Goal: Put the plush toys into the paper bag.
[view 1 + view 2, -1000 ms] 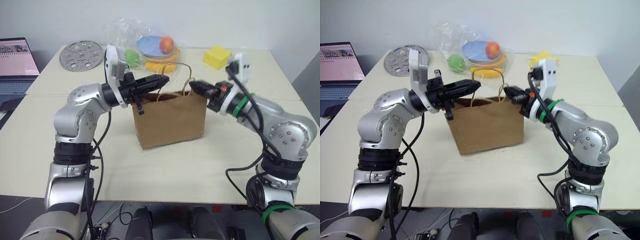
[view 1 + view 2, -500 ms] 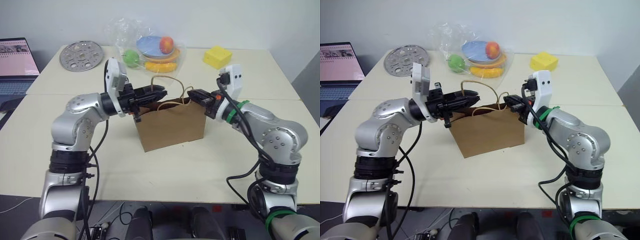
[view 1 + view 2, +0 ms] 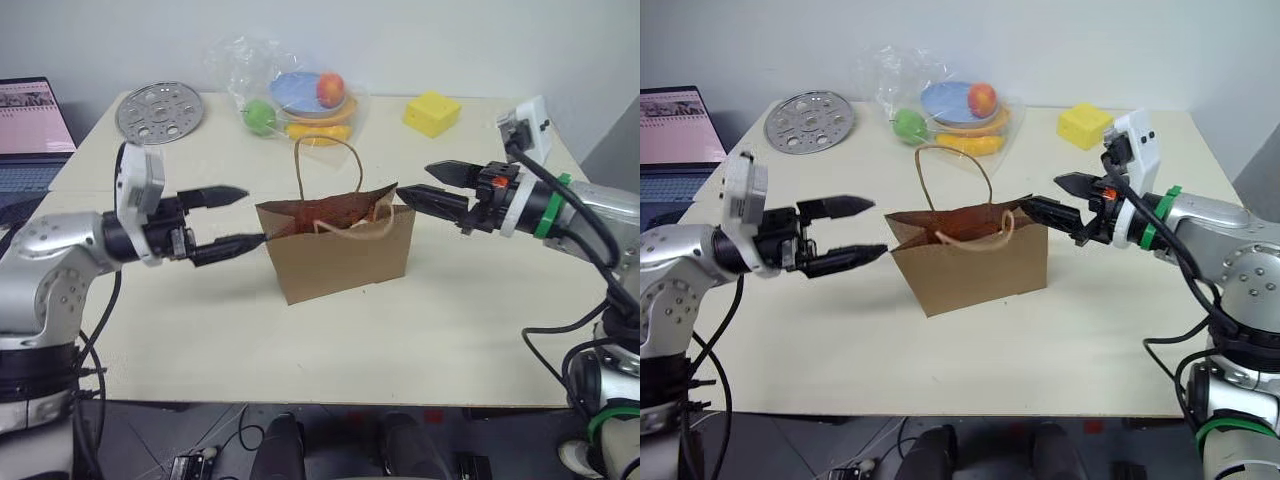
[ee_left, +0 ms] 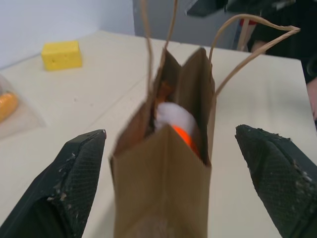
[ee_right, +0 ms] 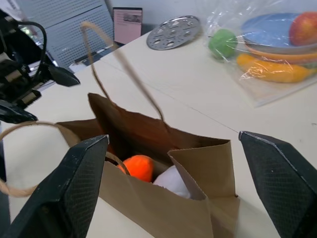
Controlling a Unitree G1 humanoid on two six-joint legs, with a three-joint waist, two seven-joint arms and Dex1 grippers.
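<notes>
The brown paper bag [image 3: 345, 250] stands upright mid-table with its mouth open. One string handle [image 3: 325, 165] loops upward and the other lies over the front. Inside, the wrist views show a white plush toy [image 4: 171, 116] beside an orange one [image 5: 136, 166], both partly hidden by the bag's walls. My left gripper [image 3: 253, 215] hovers open to the left of the bag, clear of it. On the other side, my right gripper [image 3: 413, 179] is open with its lower fingertip close to the bag's top right corner. Neither gripper holds anything.
At the table's back lie a clear plastic bag with fruit and a blue plate [image 3: 300, 100], a yellow block [image 3: 432, 112] and a perforated metal disc [image 3: 160, 112]. A laptop [image 3: 35, 115] sits at the far left.
Both grippers have opened and let go of the bag's handles. The left one has drawn away to the left and the right one to the right. The handles have gone slack.
</notes>
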